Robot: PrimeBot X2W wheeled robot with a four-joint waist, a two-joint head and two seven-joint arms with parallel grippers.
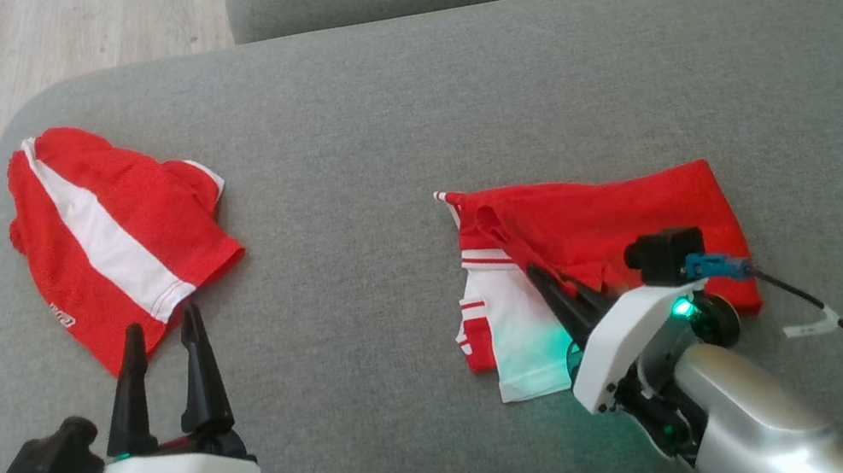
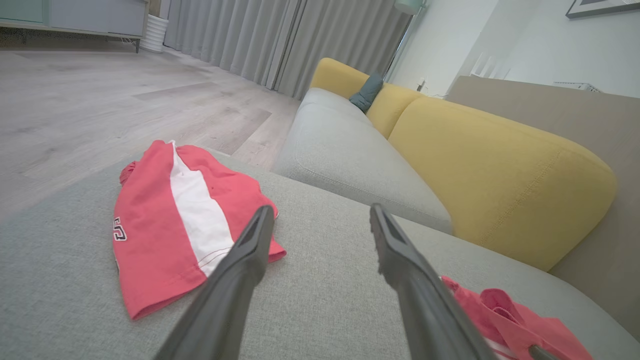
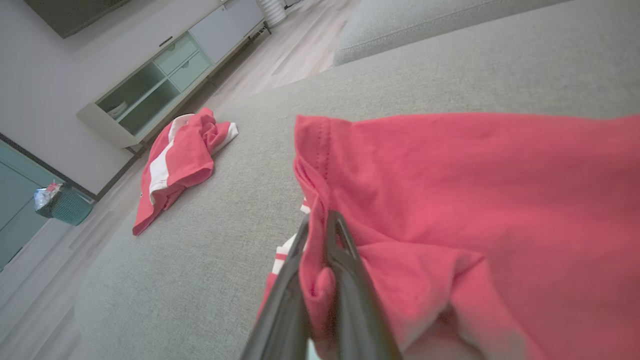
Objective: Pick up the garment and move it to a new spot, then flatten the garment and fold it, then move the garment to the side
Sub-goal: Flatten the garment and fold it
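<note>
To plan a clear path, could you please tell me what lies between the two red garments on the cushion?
Nothing: in the head view the grey cushion is bare between the left garment and the right garment, which the right gripper pinches.

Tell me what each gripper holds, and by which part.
Right gripper pinches the red garment's top layer by its left edge; left gripper holds nothing.

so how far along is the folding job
Not yet done: one red garment lies crumpled at the left. In hand: the right gripper is shut on the partly folded second garment. To do: finishing the fold, moving it aside. The left gripper is open, empty.
</note>
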